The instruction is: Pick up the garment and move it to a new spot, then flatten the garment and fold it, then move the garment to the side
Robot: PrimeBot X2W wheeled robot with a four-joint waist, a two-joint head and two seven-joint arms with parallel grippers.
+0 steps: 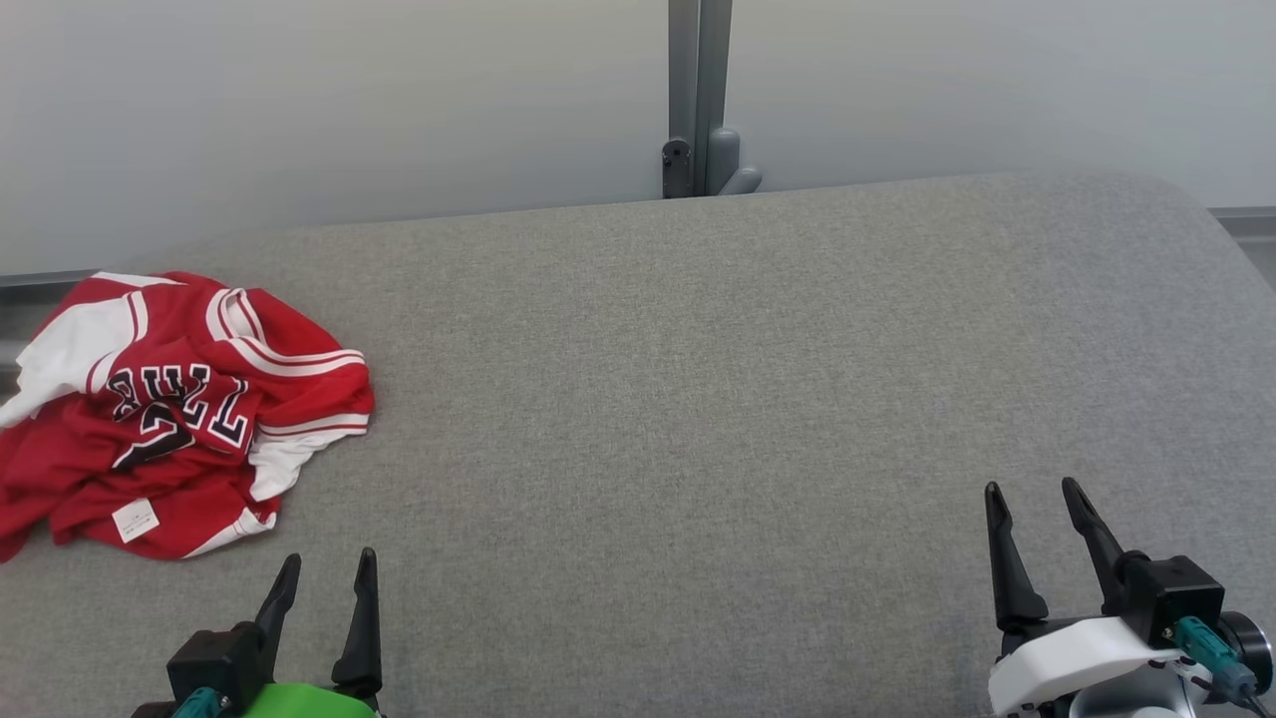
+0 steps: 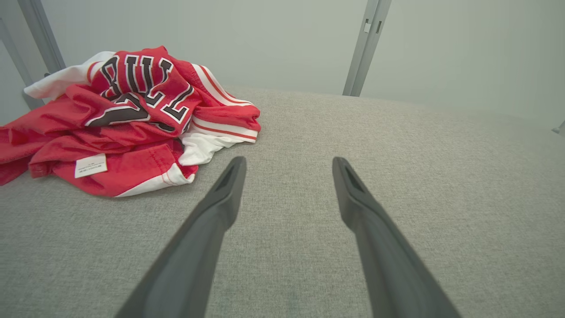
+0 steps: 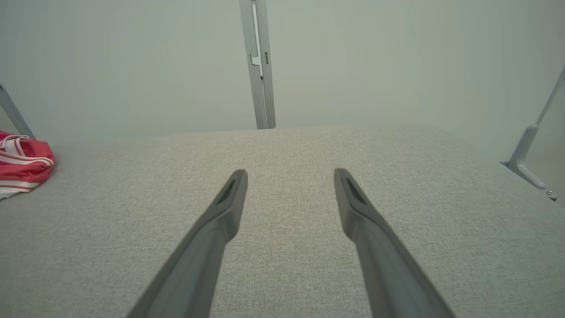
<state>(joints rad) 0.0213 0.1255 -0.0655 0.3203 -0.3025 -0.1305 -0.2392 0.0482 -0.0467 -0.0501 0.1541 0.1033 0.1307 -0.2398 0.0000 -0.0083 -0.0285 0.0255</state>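
Observation:
The garment (image 1: 169, 409) is a red and white jersey with dark lettering, lying crumpled at the far left of the grey table (image 1: 698, 399). It also lies ahead and to the left of the fingers in the left wrist view as the garment (image 2: 132, 119), and its striped edge (image 3: 22, 163) peeks in at the left of the right wrist view. My left gripper (image 1: 329, 558) stands open at the lower left, just below and right of the garment, holding nothing. My right gripper (image 1: 1032, 489) stands open at the lower right, far from the garment.
A grey metal post (image 1: 698, 95) rises behind the table's far edge against a pale wall. The table's fabric top runs wide between the garment and its rounded right corner (image 1: 1186, 199). Another metal bracket (image 3: 529, 159) stands off the right side.

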